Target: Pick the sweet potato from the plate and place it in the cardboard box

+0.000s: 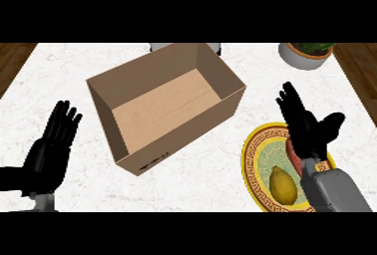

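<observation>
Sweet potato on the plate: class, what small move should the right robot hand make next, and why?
Probably draw back and lower onto the sweet potato. The right robot hand is open above the plate, its fingers past the potato, which lies untouched beside the forearm. The cardboard box stands open.

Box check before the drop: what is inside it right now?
Only the bare brown floor and inner walls of the box show. Its near walls hide a strip of floor. The sweet potato lies on the plate.
</observation>
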`<state>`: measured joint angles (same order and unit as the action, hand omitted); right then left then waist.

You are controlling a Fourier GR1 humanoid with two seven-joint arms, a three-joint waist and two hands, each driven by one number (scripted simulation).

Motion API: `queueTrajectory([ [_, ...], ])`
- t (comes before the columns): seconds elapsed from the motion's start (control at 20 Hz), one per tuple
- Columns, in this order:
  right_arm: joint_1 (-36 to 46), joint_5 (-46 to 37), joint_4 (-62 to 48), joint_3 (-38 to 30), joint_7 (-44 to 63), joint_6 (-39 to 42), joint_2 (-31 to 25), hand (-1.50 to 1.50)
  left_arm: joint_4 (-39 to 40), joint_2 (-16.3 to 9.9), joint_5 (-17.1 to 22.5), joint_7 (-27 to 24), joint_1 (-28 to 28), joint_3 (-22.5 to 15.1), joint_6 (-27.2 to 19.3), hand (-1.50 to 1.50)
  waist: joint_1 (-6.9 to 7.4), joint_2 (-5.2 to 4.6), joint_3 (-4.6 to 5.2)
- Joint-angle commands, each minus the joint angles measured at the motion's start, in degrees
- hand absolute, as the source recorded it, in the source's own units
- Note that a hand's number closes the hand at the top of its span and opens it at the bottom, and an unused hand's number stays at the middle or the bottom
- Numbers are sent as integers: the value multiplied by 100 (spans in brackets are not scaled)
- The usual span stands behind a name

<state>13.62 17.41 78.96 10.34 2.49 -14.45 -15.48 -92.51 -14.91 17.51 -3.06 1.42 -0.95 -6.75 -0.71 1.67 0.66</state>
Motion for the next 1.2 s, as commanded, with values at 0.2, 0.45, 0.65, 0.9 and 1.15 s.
queueTrajectory([
  [0.2,-167,970,251,150,-515,2929,-966,-150,680,-1177,-1358,170,15,323,-485,0,79,-258,-117],
  [0.45,-33,-1363,462,907,-1998,3501,-2569,-150,893,-1391,-1622,392,34,243,-517,0,43,-283,-115],
  [0.65,-715,-172,-615,280,-3914,4695,-2463,-150,1183,-1478,-1773,620,-202,306,-637,0,-62,-303,-127],
  [0.9,-160,-1018,-1652,133,-5565,5171,-2951,-150,1357,-1381,-1934,667,-488,118,-619,0,168,-301,-119],
  [1.15,207,-2448,-1677,601,-6078,4168,-3702,-150,1387,-1262,-2065,677,-535,-24,-668,0,263,-262,-104],
])
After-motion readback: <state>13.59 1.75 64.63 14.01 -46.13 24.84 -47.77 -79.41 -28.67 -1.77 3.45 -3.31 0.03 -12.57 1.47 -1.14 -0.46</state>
